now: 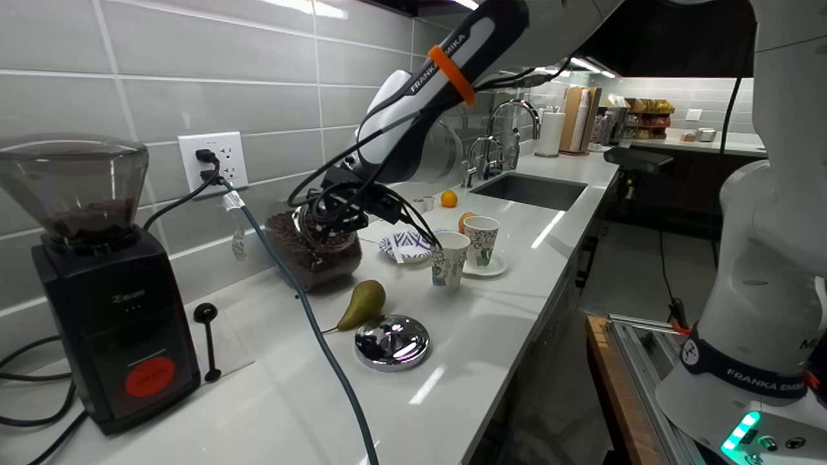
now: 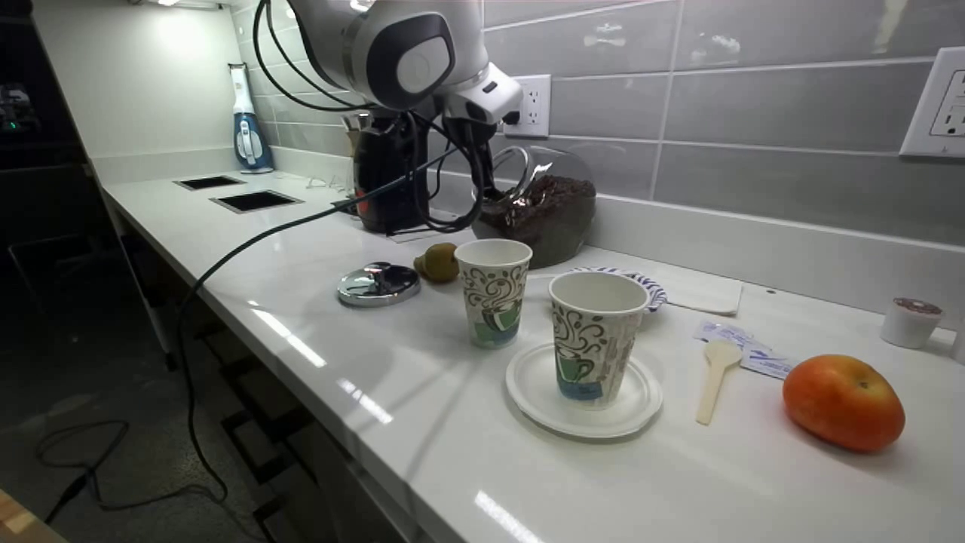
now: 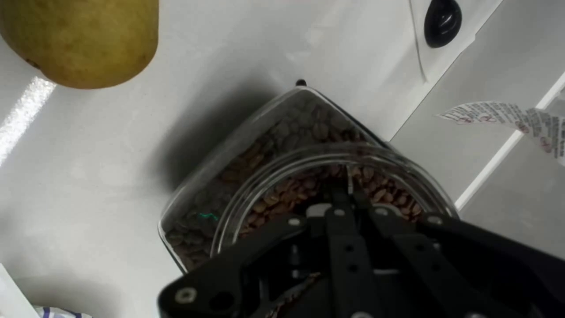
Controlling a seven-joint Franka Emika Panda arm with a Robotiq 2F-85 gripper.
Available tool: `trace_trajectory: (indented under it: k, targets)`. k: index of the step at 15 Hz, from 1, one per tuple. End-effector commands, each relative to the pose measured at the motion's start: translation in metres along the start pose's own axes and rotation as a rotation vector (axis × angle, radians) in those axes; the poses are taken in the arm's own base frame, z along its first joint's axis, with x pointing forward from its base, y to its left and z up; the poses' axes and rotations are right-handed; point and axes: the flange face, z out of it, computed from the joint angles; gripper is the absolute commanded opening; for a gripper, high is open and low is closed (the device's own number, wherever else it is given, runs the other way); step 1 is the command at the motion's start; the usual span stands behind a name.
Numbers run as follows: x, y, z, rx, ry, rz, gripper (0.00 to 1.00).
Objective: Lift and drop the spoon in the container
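Black claw [image 3: 351, 193] at open jar [image 3: 304, 159], beans [image 3: 284, 194] inside — grip unclear

Gry tile wall [image 1: 219, 51], wht countertop [image 1: 471, 329] w/ sink [image 1: 531, 191]

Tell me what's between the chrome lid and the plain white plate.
An upright paper cup stands between lid and plate, in an exterior view.

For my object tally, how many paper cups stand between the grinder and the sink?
2 visible: one cup on the small white plate, the other cup directly on the counter, nearer the pear.
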Motion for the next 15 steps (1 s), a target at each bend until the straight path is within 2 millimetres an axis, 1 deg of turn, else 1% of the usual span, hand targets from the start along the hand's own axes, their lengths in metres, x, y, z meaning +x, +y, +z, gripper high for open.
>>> trace_trajectory:
  k: [1, 6, 10, 13, 15]
  targets:
    - [0.005, -0.004, -0.002, 0.027, 0.000, 0.019, 0.01]
    - [0.009, 0.000, -0.007, 0.040, -0.014, 0.051, 0.01]
    - [0.008, -0.007, -0.014, 0.100, -0.064, 0.072, 0.01]
    - [0.014, -0.009, -0.014, 0.140, -0.098, 0.083, 0.01]
    - [0.019, -0.007, -0.014, 0.157, -0.110, 0.088, 0.01]
